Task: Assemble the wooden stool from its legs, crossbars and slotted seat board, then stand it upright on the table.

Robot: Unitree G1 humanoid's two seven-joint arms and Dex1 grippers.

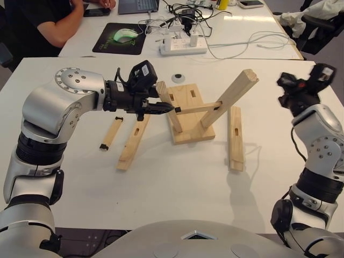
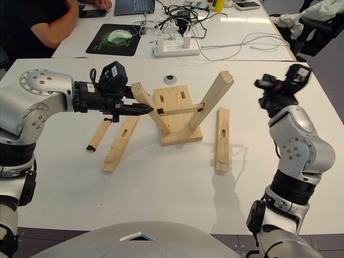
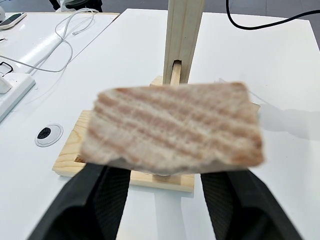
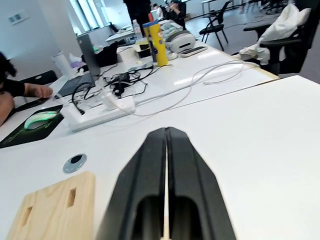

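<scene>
A white power strip [image 1: 183,47] with plugs in it lies on the far desk [image 1: 242,27]. Just left of the strip is a black mouse pad [image 1: 105,45] bearing a green-lit mouse [image 1: 125,35]. Behind the strip are tangled black cables [image 1: 185,13] and a laptop [image 1: 137,5]. In front of it is a round grey cable grommet [image 1: 179,78].

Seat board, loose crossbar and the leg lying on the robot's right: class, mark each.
seat board [image 1: 200,134], left eye view, bare wood at its near end.
loose crossbar [image 1: 111,133], left eye view, mid-length.
lying leg [image 1: 235,146], left eye view, top face, near its middle.
</scene>
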